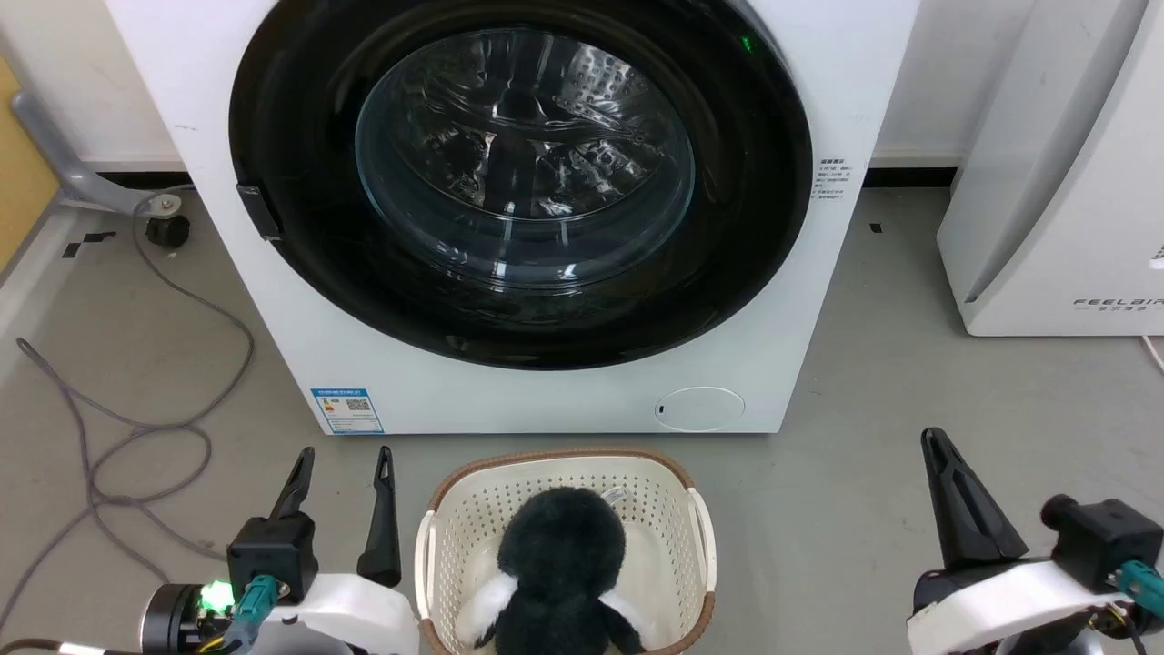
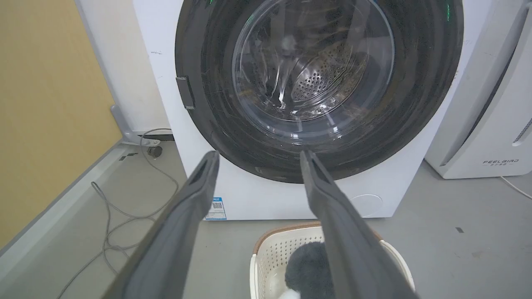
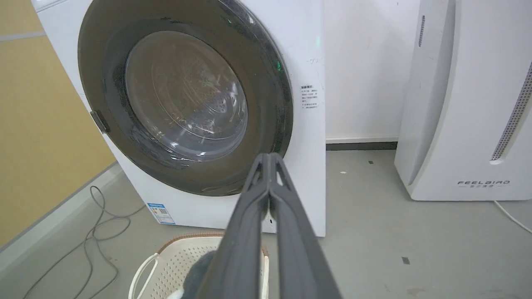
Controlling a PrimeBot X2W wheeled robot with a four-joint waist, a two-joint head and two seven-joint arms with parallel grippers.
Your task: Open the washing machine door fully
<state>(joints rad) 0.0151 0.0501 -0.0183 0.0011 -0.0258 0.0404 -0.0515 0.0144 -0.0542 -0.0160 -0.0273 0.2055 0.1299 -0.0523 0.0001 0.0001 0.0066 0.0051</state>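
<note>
Washing machine door (image 1: 518, 182), very large, round, glossy black with bulging clear glass centre, closed flush on big white front-loading washing machine (image 1: 546, 400). Near: left end effector (image 1: 345, 455) spread wide, empty; right end effector (image 1: 937, 446) pinched together, empty; both well short. Far: door likely heavy, stiff-hinged, glass slick; grab right rim. Reflections streak glass.
</note>
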